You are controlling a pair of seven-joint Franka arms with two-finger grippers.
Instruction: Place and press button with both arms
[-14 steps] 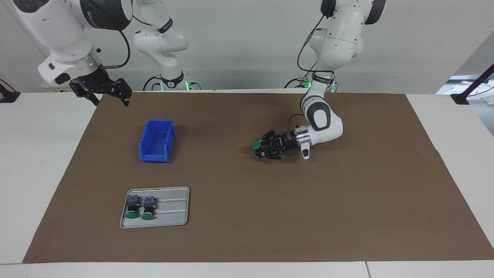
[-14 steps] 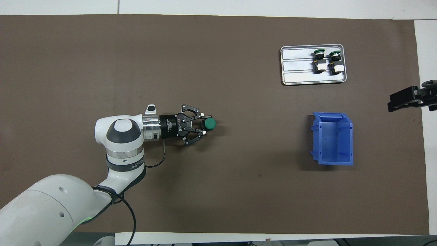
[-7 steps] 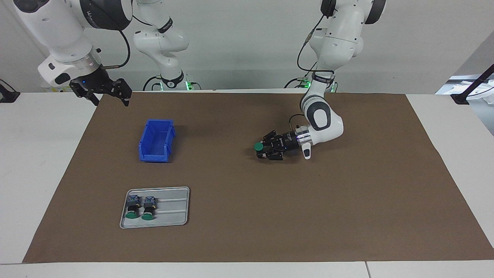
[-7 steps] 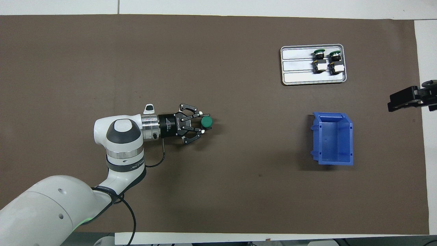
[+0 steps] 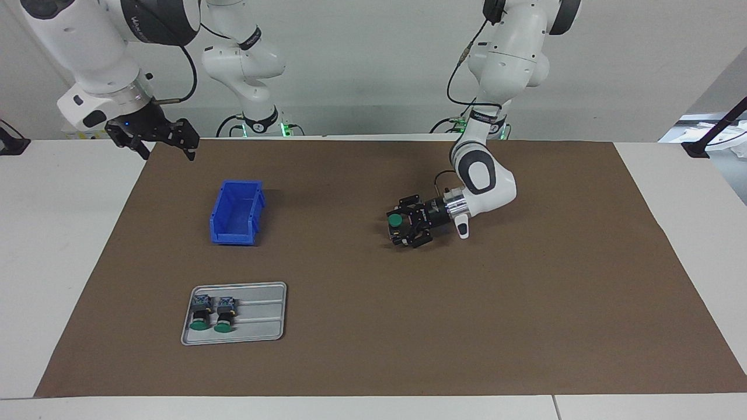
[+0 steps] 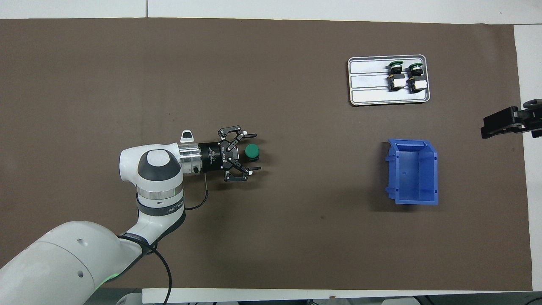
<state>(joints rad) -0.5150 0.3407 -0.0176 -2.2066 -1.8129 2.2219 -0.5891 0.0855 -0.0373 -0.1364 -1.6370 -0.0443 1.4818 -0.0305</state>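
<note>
The button (image 5: 395,220) stood green cap up on the brown mat (image 5: 525,303), mid-worktop, between the spread fingers of the left hand (image 6: 251,152), which lay low and open around it without gripping. The right hand (image 5: 156,139) waited, open, above the mat's corner near the blue bin (image 5: 236,212). No lettering was readable.

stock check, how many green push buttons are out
3: one on the mat between the left end effector fingers, two side by side in the grey tray.
</note>
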